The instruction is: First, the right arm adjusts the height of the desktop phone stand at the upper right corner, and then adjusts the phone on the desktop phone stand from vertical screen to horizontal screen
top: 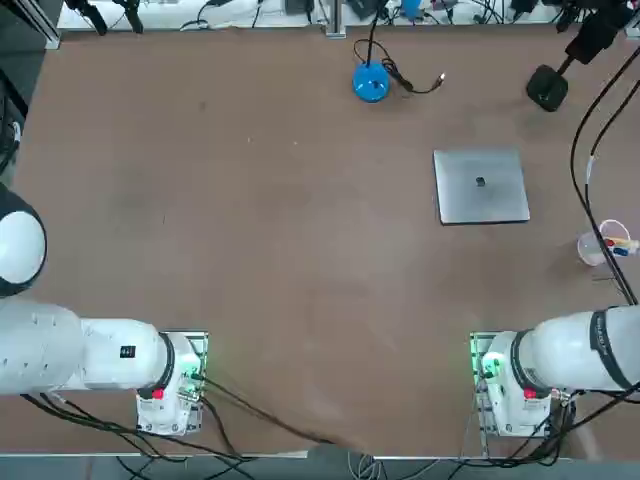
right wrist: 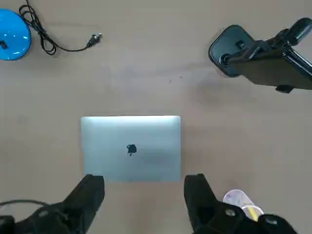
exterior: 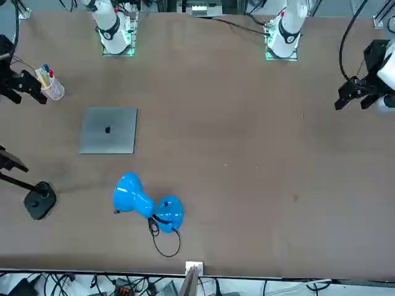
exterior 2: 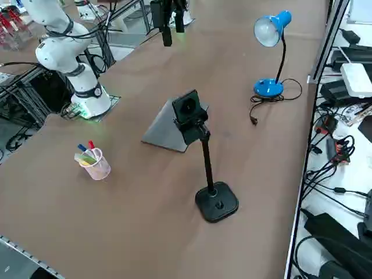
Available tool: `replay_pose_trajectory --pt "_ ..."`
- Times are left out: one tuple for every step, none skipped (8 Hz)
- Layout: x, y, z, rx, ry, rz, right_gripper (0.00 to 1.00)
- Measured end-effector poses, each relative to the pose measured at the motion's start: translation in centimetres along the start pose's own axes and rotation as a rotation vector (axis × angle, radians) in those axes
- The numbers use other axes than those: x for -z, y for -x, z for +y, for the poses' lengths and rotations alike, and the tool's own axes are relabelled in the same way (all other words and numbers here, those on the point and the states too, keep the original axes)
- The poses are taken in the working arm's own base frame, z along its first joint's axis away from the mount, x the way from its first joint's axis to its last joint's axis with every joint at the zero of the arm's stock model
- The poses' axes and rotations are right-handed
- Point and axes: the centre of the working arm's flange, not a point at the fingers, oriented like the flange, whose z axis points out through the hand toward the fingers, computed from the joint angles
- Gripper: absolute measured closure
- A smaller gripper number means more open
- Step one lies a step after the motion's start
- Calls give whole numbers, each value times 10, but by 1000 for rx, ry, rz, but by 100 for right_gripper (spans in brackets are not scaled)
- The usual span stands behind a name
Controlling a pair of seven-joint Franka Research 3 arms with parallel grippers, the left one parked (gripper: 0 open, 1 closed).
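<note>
- Overhead, the right arm (top: 575, 352) reached from its green-lit base at the near right of the table out past the right edge; its black cables ran up the right side of the table
- Right gripper (right wrist: 144, 195) hung high above the table, over the near edge of the closed silver laptop (right wrist: 130, 148); its two fingers (right wrist: 90, 192) stood wide apart and held nothing
- Desktop phone stand (exterior 2: 210, 174) stood at the far right corner of the table; rounded black base flat on the surface, thin post slanted upward to the clamp
- Phone (exterior 2: 187, 107) sat in that clamp in upright orientation, tilted back; it was clear of the gripper
- Laptop lay flat between the stand and the arm's base, well apart from both
- Clear cup (exterior 2: 96, 164) holding coloured pens stood near the right table edge, on the robot's side of the laptop
- Blue desk lamp (exterior 2: 271, 52) with loose cable stood at the far edge, left of the stand
</note>
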Motion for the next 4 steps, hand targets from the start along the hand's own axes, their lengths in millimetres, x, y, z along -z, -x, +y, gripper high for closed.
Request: replay_pose_trajectory --pt "0 0 0 -1 0 2 0" --pt "0 -1 0 -2 0 5 0" --pt "1 -1 0 -2 0 7 0" --pt "1 -1 0 -2 5 9 0"
